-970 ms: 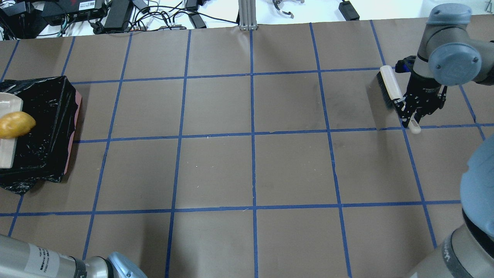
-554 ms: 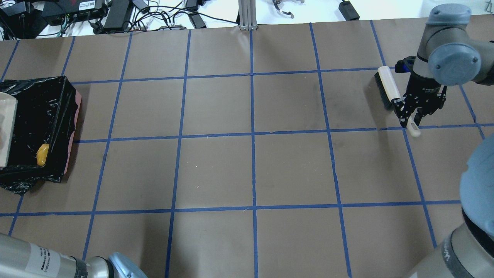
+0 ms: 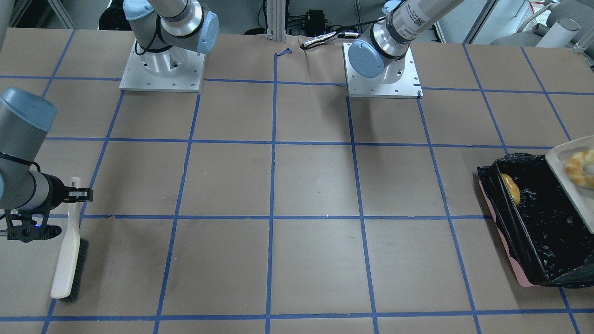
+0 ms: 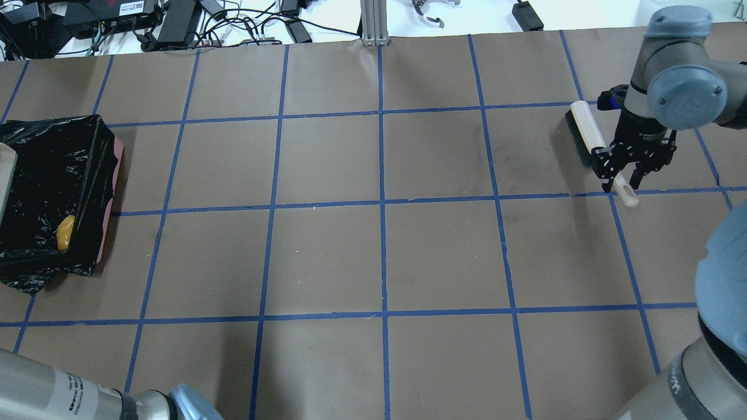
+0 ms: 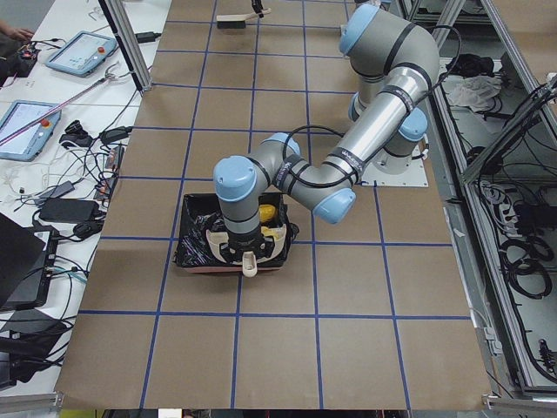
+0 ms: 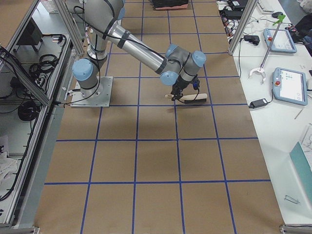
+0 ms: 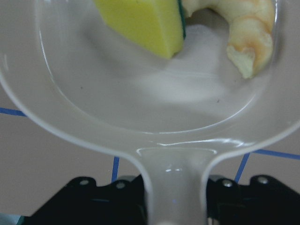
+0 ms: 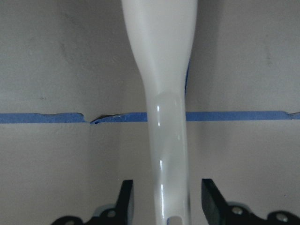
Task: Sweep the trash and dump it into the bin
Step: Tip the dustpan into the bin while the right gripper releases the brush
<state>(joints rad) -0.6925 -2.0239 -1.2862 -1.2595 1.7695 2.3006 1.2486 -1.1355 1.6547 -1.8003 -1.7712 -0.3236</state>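
- At the far left we are seeing the potato lump (image 4: 64, 232) lying inside the bin (image 4: 104, 169).
- Our left gripper (image 7: 173, 187) is clamping the dustpan (image 7: 117, 117) handle over the bin, with the sponge (image 7: 143, 21) and croissant (image 7: 248, 33) sitting in the pan.
- At the right, our right gripper (image 4: 620, 184) is straddling the brush (image 4: 586, 131) handle, fingers spread clear of it. The brush is resting on the table (image 4: 379, 262).

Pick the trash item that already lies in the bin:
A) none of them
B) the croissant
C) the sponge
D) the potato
D: the potato lies inside the bin, while the croissant and the sponge sit on the dustpan.
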